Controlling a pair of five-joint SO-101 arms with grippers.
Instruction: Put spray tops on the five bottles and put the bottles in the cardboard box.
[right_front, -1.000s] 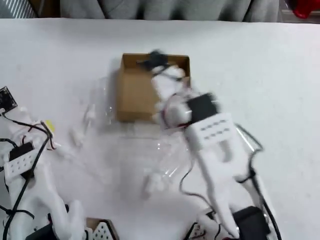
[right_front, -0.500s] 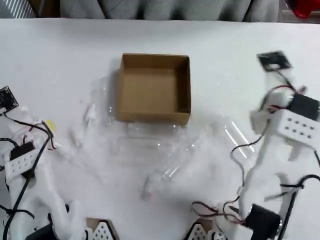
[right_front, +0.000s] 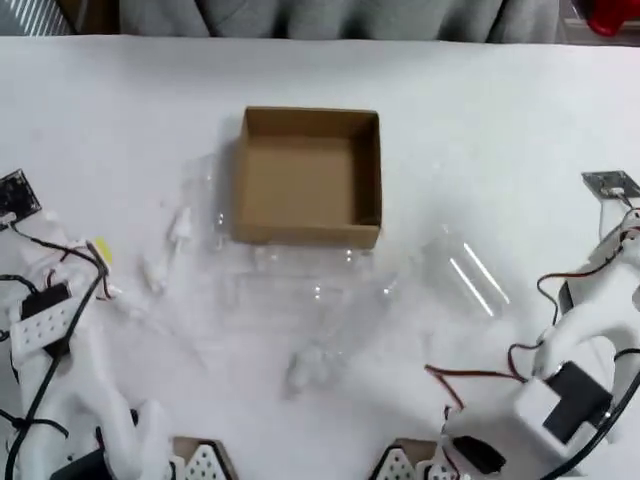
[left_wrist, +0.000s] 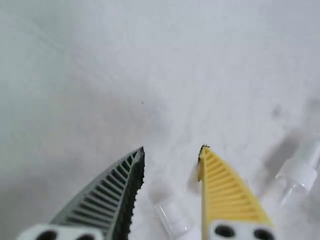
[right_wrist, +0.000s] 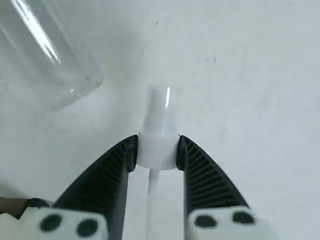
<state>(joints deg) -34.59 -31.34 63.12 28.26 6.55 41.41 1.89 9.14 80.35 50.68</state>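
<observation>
The open cardboard box (right_front: 310, 175) stands at the table's middle with nothing visible inside. Clear bottles lie flat in front of it: one (right_front: 465, 272) to the right, several more (right_front: 290, 290) in a loose heap. White spray tops (right_front: 178, 225) lie left of the box. In the right wrist view my right gripper (right_wrist: 156, 150) is shut on a white spray top (right_wrist: 157, 135), with a clear bottle (right_wrist: 45, 55) lying on the table beyond it. My right arm (right_front: 590, 310) is at the table's right side. My left gripper (left_wrist: 172, 152) is open just above the table, near a spray top (left_wrist: 300, 170).
The white table (right_front: 480, 110) has free room behind and to the right of the box. Another spray top (right_front: 300, 372) lies near the front middle. My left arm (right_front: 45, 315) sits at the front left with loose cables around it.
My right arm has swung from over the box to the table's right side and drawn back toward the near edge. The left arm has stayed still.
</observation>
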